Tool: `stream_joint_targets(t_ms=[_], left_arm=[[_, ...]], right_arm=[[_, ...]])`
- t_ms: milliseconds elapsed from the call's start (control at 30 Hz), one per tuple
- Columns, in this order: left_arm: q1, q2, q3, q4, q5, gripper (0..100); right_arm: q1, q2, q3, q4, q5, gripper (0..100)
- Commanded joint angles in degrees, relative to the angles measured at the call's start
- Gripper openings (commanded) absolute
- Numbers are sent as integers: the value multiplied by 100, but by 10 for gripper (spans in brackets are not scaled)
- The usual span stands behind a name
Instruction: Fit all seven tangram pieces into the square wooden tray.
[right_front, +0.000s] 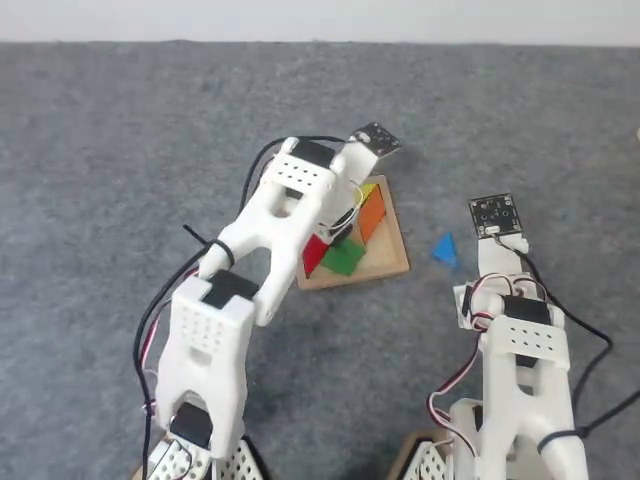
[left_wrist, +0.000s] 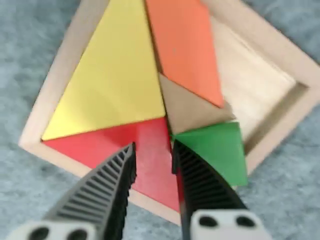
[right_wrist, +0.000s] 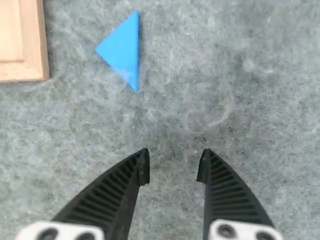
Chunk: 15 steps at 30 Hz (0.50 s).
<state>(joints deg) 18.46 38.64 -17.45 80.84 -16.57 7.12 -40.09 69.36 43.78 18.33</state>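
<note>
Left gripper (left_wrist: 153, 148): jaws narrow, empty, red piece (left_wrist: 100, 145) beneath tips. Right gripper (right_wrist: 174, 155): jaws wider, empty, 1 blue triangle (right_wrist: 122, 47) ahead.

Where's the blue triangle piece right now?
The blue triangle lies flat on the grey mat in the high view, just right of the wooden tray and outside it, ahead of the open right gripper.

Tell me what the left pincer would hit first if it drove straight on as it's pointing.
The left pincer would likely meet the red piece in the wooden tray first; one tip lines up near the green piece's edge. Its height is unclear.
</note>
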Motion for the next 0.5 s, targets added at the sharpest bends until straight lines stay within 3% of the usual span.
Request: stream_joint_targets(t_ms=[0, 467], left_arm=[[123, 202, -233, 193, 26, 122], [176, -1996, -347, 888, 264, 122]], right_arm=[[-66, -171, -141, -92, 70, 177], [-66, -163, -141, -92, 62, 177]])
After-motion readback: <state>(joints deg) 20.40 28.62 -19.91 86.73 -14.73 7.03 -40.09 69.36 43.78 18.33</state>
